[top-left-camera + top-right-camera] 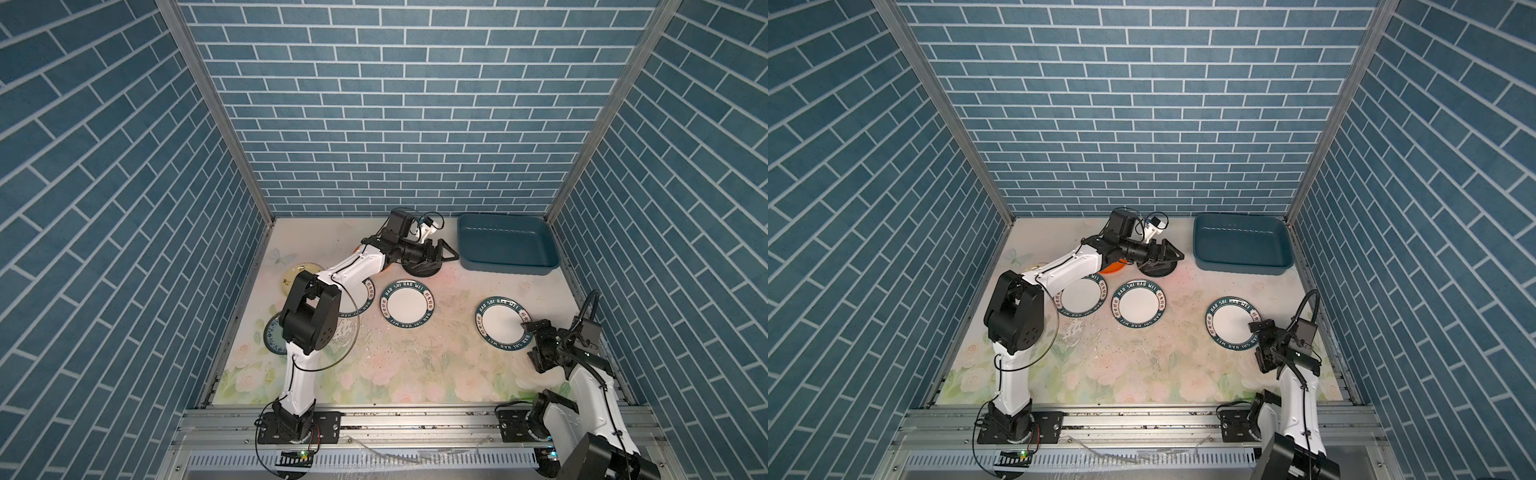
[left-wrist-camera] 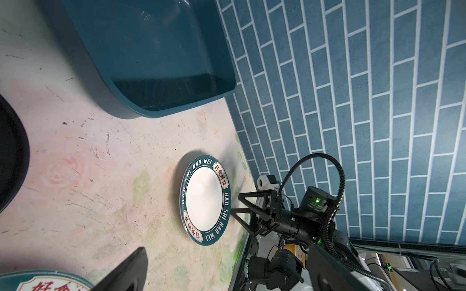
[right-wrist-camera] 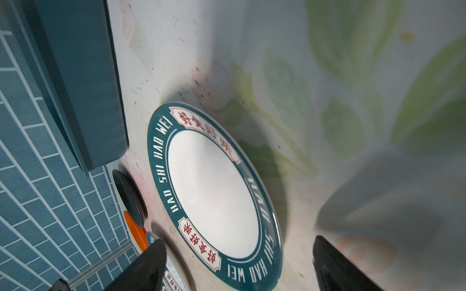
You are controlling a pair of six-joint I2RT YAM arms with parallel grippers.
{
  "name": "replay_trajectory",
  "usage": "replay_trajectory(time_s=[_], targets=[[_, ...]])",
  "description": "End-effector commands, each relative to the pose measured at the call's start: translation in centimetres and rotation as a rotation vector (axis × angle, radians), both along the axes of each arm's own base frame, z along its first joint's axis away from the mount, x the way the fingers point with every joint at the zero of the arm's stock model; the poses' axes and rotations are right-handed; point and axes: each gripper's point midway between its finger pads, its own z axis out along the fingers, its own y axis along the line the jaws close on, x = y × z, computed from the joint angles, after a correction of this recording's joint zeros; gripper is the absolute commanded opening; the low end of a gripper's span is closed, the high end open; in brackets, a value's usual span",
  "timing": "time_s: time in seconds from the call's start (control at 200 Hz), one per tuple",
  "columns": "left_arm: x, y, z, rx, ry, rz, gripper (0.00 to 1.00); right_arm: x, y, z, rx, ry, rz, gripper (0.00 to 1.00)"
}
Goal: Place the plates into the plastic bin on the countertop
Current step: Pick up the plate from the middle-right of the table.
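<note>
My left arm (image 1: 1067, 266) hides most of the orange plate (image 1: 1115, 268) and blue-patterned plate (image 1: 272, 338); the right wrist view blurs the table (image 3: 353, 75).

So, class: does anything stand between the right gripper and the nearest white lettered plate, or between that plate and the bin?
Nothing visible. The open right gripper sits at the rim of the white lettered plate; only bare countertop separates it from the plastic bin.

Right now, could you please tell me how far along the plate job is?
Done: nothing; the plastic bin is empty. In hand: right tool open at the rim of a white plate, left tool open over the black plate. Left: all seven plates, on the countertop.
</note>
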Motion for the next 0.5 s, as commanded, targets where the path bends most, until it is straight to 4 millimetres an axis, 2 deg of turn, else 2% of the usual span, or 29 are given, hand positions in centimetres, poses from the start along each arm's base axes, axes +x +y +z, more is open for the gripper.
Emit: replay_trajectory(time_s=[0.0,0.27,0.495], targets=[[-0.2,-1.0,-1.4,0.032,0.032,-0.022,1.0,0.9,0.6,0.8,0.014,-0.057,0.073,0.9],[-1.2,-2.7,-5.6,0.142,0.092,-0.047,1.0,1.3,0.8,-1.2,0.026,-0.041,0.104,0.81],[-0.9,-3.9,-9.2,0.213,0.147,-0.041,1.0,1.8,0.5,-2.3,0.008,-0.057,0.11,0.7]])
